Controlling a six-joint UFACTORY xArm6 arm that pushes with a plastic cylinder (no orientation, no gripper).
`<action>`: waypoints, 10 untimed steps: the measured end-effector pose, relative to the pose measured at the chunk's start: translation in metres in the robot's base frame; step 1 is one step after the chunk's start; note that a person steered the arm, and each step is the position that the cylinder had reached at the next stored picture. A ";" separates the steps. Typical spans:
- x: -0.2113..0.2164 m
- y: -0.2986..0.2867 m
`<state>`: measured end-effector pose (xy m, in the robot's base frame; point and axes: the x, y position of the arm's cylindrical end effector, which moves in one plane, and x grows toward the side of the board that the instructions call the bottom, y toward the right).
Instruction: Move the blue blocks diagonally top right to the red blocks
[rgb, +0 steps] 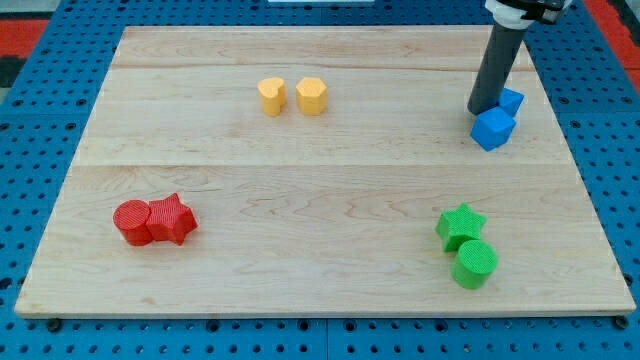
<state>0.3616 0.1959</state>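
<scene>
**Blue blocks parked at the top right**

Wooden board (320, 100) first. My tip (483, 110), a plain rod with no jaws, touches both blue blocks (493, 129) (511, 101) at the view's top right. Red cylinder (131, 222) and red star (172, 219) touch, far lower left.

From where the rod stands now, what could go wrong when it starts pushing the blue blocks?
1. My tip touches the two blue blocks from the view's left; pushing from there could send them toward the board's right edge, away from the red blocks.
2. The two blue blocks may separate, since one push rarely moves both evenly.
3. A long path across the board may drift toward the yellow blocks.
</scene>
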 end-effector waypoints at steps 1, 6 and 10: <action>-0.001 -0.026; -0.011 0.071; -0.005 0.050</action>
<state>0.3567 0.2461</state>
